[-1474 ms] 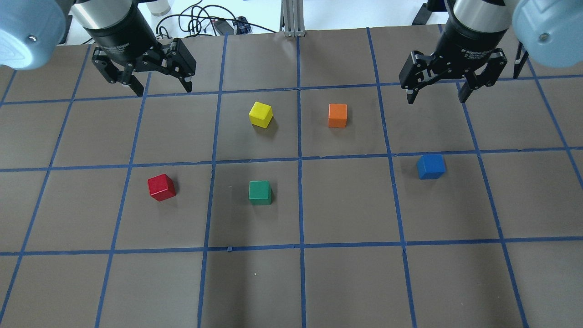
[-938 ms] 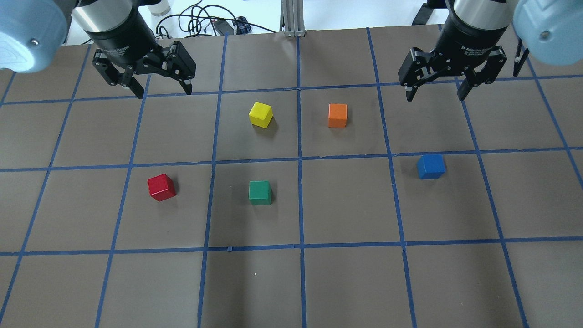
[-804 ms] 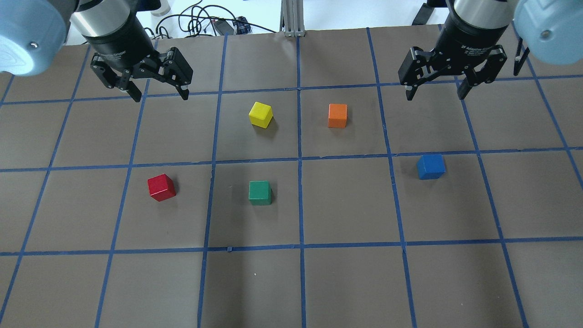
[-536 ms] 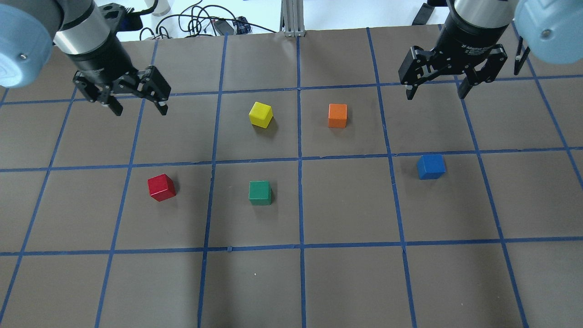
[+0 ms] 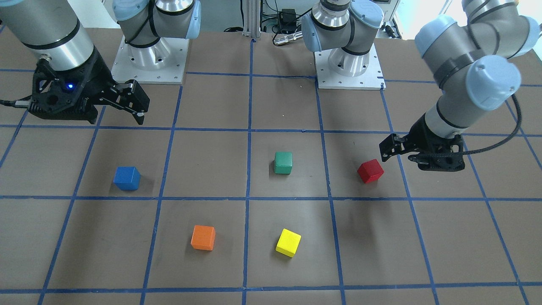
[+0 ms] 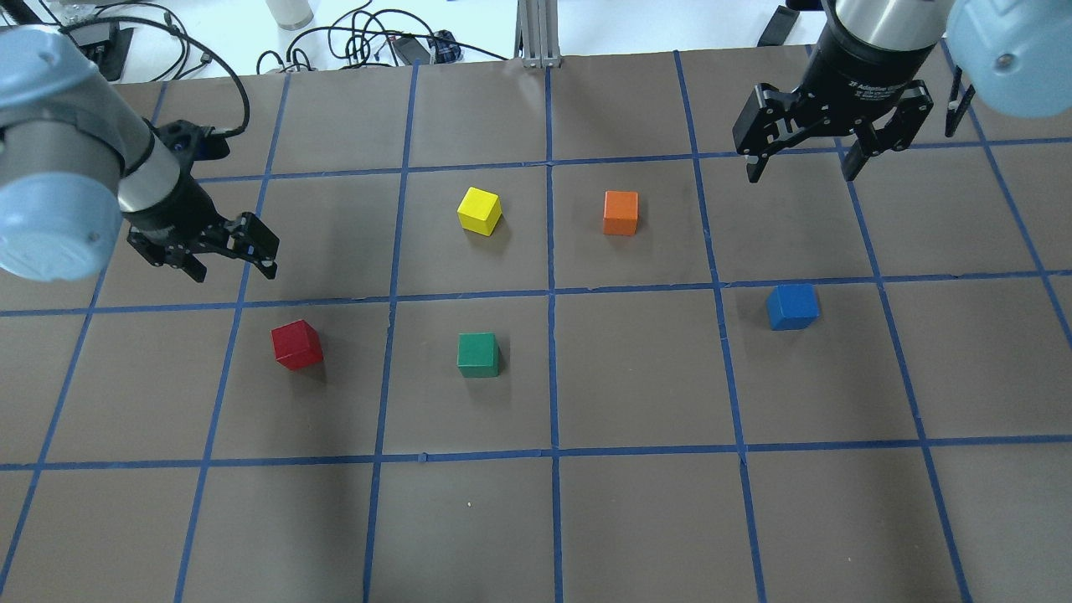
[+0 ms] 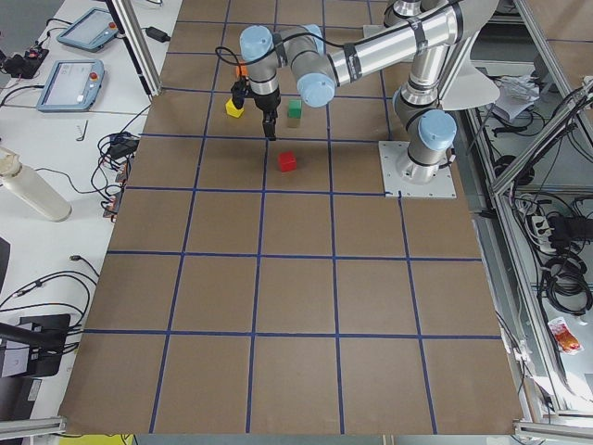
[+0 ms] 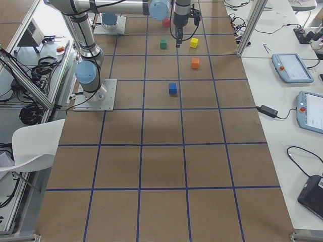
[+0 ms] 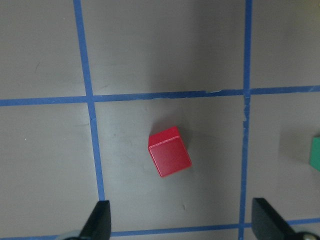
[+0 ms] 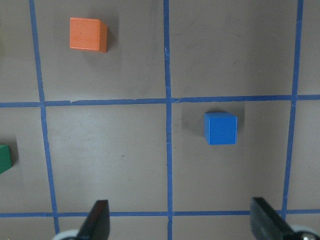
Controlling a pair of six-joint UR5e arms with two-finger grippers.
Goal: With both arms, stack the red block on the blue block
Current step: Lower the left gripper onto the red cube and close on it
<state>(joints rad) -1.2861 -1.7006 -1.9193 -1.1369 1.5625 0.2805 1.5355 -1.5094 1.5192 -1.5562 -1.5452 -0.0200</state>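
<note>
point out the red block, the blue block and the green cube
red block [image 9: 170,159], left wrist view, on its top face
blue block [image 10: 220,129], right wrist view, on its top face
green cube [image 5: 283,159], front-facing view, on its top face

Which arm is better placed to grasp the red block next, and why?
Left. The left gripper, open, hangs close by the red block; the right gripper is far off, nearer the blue block.

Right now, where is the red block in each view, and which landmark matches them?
Front-facing: red block right of centre.
Overhead: red block left of centre.
Exterior left: red block upper middle.
Exterior right: red block near top edge.
Left wrist: red block central.
Right wrist: absent.
Landmark: green block beside it.
</note>
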